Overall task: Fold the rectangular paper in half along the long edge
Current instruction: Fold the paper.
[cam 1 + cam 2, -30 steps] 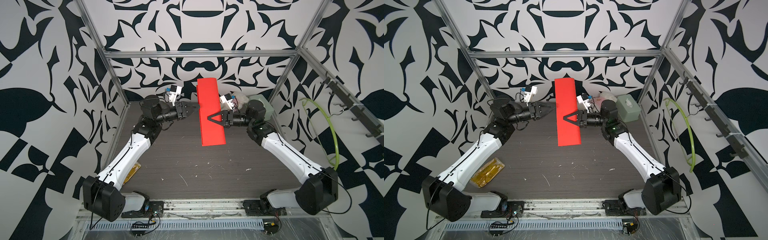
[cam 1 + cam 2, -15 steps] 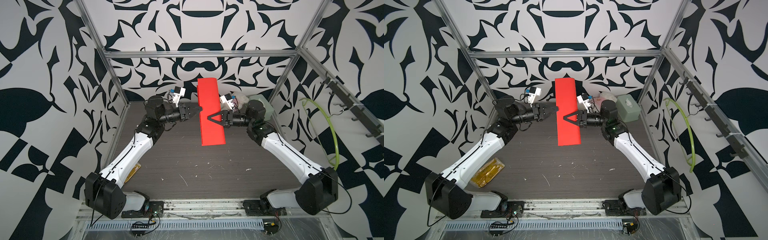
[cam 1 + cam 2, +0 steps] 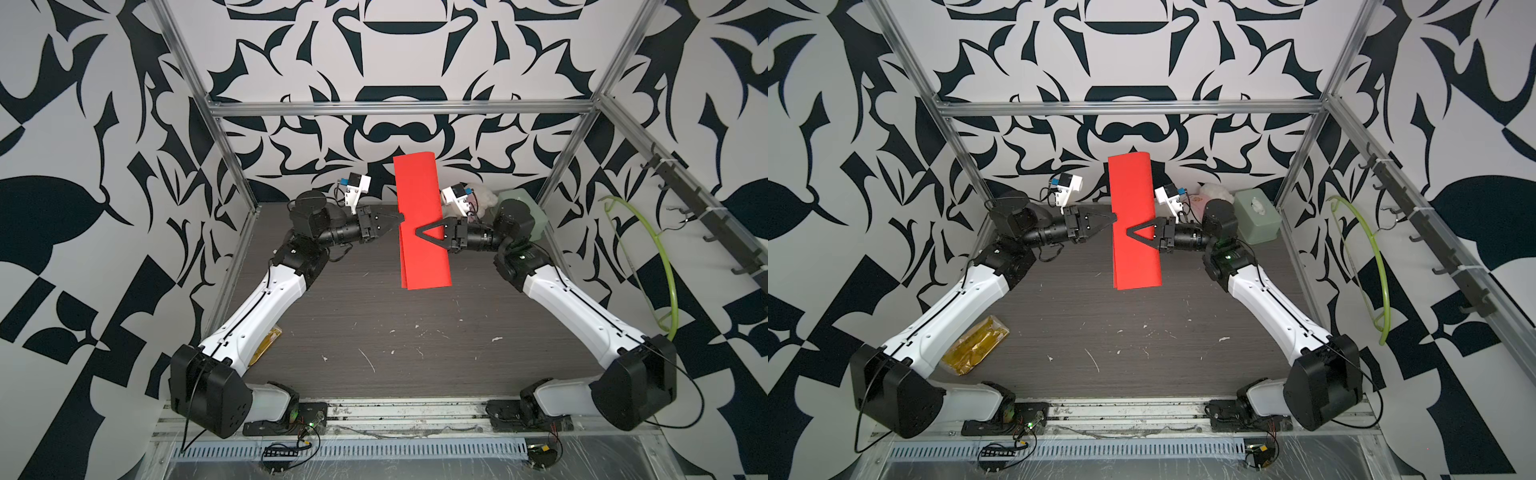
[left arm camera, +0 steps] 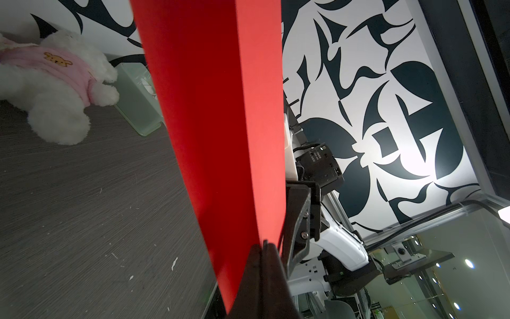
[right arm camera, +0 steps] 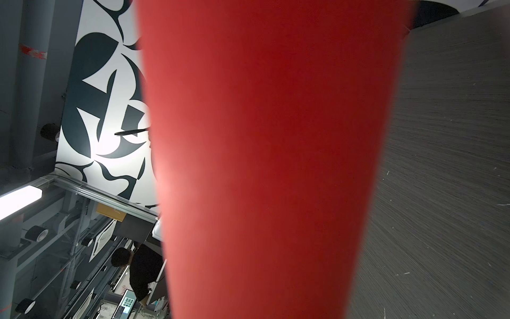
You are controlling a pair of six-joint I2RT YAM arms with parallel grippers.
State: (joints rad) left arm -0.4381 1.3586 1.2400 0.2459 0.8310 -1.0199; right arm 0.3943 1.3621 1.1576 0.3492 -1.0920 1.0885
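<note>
I have the paper [image 3: 417, 187] upright in the air over the table [image 3: 374, 332], loosely doubled lengthwise. My left gripper [image 3: 400, 218] is clamped shut on its free long edges, and the right gripper [image 3: 419, 232] is part open at the rounded side. I should check that the edges match, hold them firm, then flatten the bend into a crease.

Upper centre, both top views: passage is barred by the rectangular paper [image 3: 422, 224], held upright between the left gripper [image 3: 401, 217] and right gripper [image 3: 417, 230], only the left clamped on it. Lower centre: table [image 3: 415, 353] is seen bare but for white scraps. Lower left is occupied by a yellow packet [image 3: 976, 351]. Upper right corner is filled by a plush bear [image 3: 1214, 192] and pale green box [image 3: 1256, 216].
</note>
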